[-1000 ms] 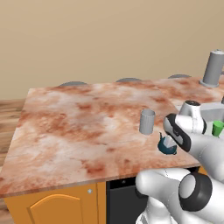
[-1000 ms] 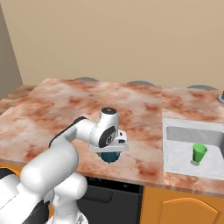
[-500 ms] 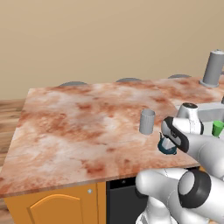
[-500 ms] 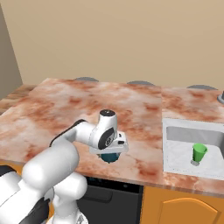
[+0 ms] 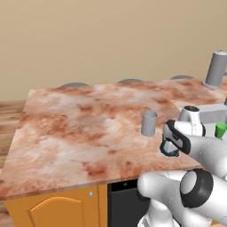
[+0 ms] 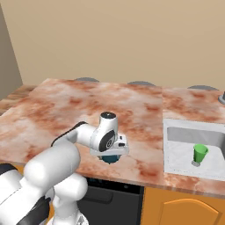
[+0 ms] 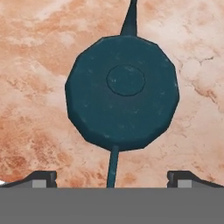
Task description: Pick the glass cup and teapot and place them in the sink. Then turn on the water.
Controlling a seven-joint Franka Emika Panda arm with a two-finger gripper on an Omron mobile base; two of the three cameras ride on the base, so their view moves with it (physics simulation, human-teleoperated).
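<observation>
The dark teal teapot [image 7: 122, 92] stands on the marble counter near its front edge, seen from straight above with its knob lid, spout and thin handle. My gripper [image 7: 111, 178] hangs open right over it, one fingertip [image 7: 41, 177] far out on each side, touching nothing. From the base, the hand covers most of the teapot [image 5: 169, 150] [image 6: 110, 158]. The grey glass cup [image 5: 149, 123] stands upright just behind and left of the hand. The sink [image 6: 180, 154] lies to the right, with the grey tap [image 5: 216, 68] behind it.
A small bright green cup [image 6: 200, 154] stands upright in the sink basin. The counter's front edge [image 6: 132, 180] runs close below the teapot. My own arm arches over the counter front in both base views.
The hand has sunk a little closer to the teapot. The jaws have stayed wide open, and the teapot and cup have not moved.
</observation>
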